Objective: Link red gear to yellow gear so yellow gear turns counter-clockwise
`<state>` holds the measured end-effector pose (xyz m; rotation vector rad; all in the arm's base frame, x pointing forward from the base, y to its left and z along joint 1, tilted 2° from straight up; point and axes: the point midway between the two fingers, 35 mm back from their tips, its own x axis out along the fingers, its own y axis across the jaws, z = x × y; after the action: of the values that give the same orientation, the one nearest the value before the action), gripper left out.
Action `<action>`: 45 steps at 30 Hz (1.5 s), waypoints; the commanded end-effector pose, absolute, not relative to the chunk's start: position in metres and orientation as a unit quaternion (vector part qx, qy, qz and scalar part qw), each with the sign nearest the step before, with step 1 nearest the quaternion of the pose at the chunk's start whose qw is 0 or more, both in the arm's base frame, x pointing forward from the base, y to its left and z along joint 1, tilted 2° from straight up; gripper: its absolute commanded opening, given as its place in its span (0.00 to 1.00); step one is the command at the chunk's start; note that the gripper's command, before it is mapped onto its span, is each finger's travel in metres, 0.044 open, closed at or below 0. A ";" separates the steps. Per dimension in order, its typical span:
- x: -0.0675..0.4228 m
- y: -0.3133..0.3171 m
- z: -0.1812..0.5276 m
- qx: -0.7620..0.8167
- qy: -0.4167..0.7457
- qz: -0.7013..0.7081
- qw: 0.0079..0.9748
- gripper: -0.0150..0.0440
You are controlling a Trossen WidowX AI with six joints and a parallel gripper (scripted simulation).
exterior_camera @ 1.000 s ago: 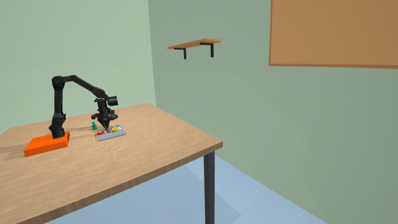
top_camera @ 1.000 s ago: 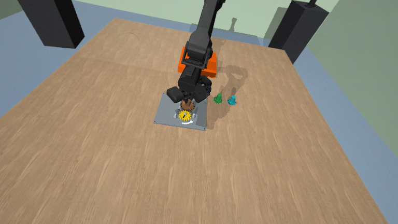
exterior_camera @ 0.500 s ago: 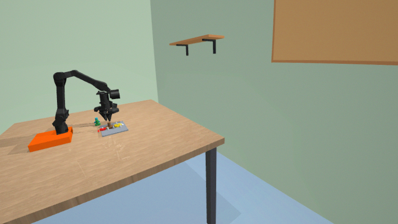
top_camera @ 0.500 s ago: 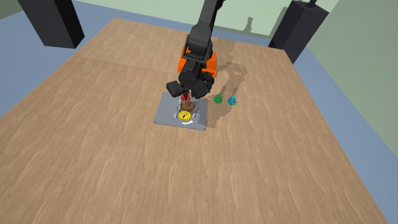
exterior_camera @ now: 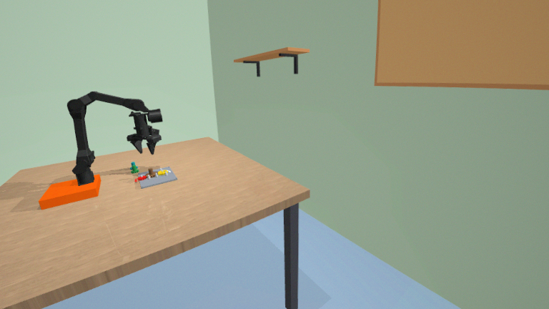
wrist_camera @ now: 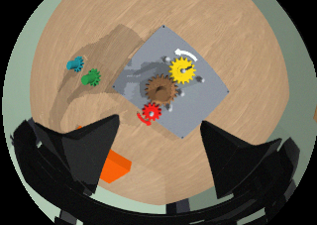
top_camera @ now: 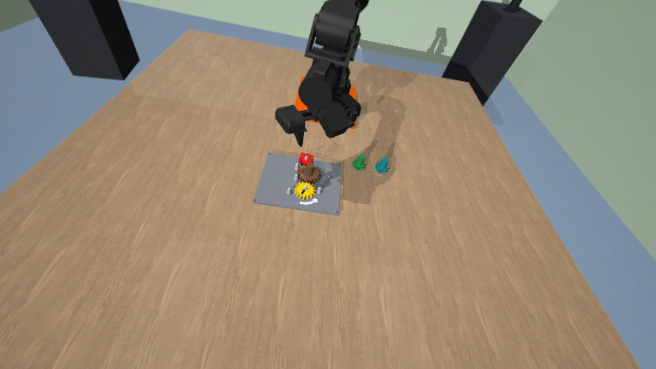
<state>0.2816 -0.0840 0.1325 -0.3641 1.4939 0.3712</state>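
brown gear on the grey board, pincer spread above it

the grey board [top_camera: 275, 176] [exterior_camera: 151, 184] [wrist_camera: 198, 106] lies on the table [top_camera: 202, 268] [exterior_camera: 210, 208] [wrist_camera: 243, 42]; on the board, near its edge facing the orange base [top_camera: 300, 101] [exterior_camera: 68, 197] [wrist_camera: 116, 167], is the red gear [top_camera: 301, 159] [exterior_camera: 141, 177] [wrist_camera: 153, 109]; farther across the board is the yellow gear [top_camera: 305, 190] [exterior_camera: 162, 172] [wrist_camera: 182, 70], with its black stripe; on the board between these two stands the brown gear [top_camera: 309, 174] [exterior_camera: 151, 173] [wrist_camera: 160, 90], its stem upright and its toothed rim right up against both neighbours; whether it is seated fully flat is too small to tell

four bare pegs [top_camera: 289, 190] [wrist_camera: 199, 79] rise from the board around this row; the white arrow [top_camera: 308, 202] [wrist_camera: 185, 54] curves on the board beside the yellow gear, and the red arrow [wrist_camera: 144, 119] beside the red one; off one side of the board, the green gear [top_camera: 359, 162] [exterior_camera: 134, 169] [wrist_camera: 91, 78] and the teal gear [top_camera: 382, 166] [exterior_camera: 133, 163] [wrist_camera: 75, 63] stand upright on the table, the green one nearer the board

the gripper [top_camera: 316, 140] [exterior_camera: 146, 153] [wrist_camera: 160, 122] hangs above the board's base-facing side, touching no gear; its fingers are spread wide with nothing between them
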 end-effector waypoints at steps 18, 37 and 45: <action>0.280 -0.084 0.132 -0.164 0.674 0.170 0.700 1.00; 0.280 -0.084 0.132 -0.164 0.674 0.170 0.700 1.00; 0.287 -0.065 0.136 -0.164 0.674 0.171 0.700 1.00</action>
<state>0.2816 -0.0805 0.1326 -0.3600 1.5038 0.3743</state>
